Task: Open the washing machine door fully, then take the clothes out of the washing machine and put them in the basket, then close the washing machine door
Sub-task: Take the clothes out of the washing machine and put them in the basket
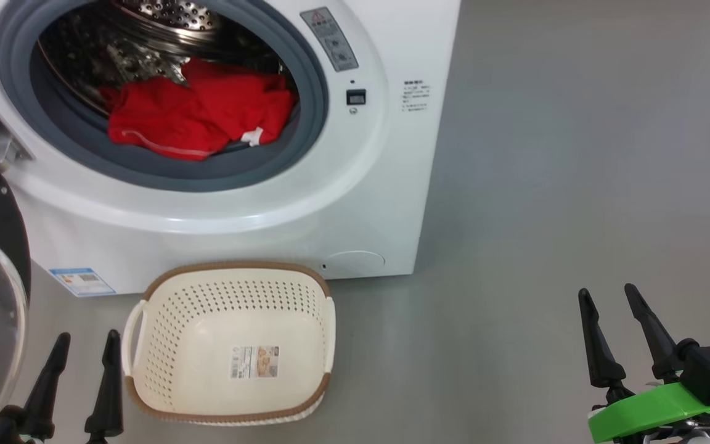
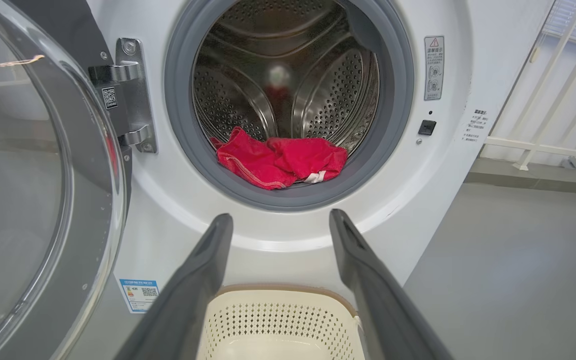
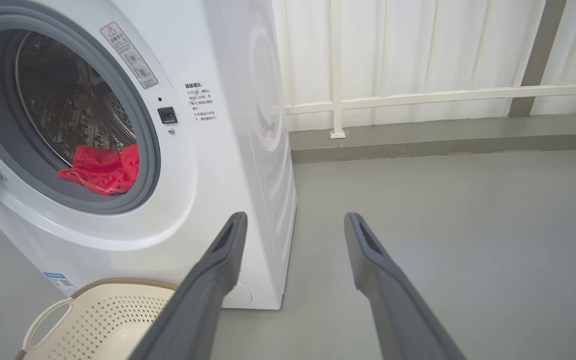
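– Well, starting nearest, how do the two grippers stand?

– The left gripper (image 1: pixel 87 338) sits at the lower left of the head view. Its two long dark fingers are spread apart and hold nothing. The right gripper (image 1: pixel 607 291) is at the lower right, likewise parted and empty, above the bare grey floor (image 1: pixel 577 185) and well apart from everything else.

– And the small cream-white plastic basket with the brown woven-look rim (image 1: pixel 238 266)?

– It stands on the floor just beside the left gripper, close in front of the big white front-loading washing machine (image 1: pixel 330 203). It holds nothing but the paper label (image 1: pixel 255 362) stuck to its bottom.

– Where is the large round door with the glossy black rim and clear bulging glass (image 2: pixel 28 200)?

– It is swung out to the machine's left on its metal hinge (image 2: pixel 130 95), clear of the opening and near the left gripper.

– So where are the bright red soft garments with white trim (image 1: pixel 195 114)?

– They are inside the machine, bunched low at the front of the perforated steel drum (image 2: pixel 278 60). Their front edge lies on the grey rubber ring (image 1: pixel 238 176) around the opening. Neither gripper touches them.

– Anything farther off?

– Past the machine's right side, the right wrist view shows a white railing (image 3: pixel 418 95) in front of a pale wall.
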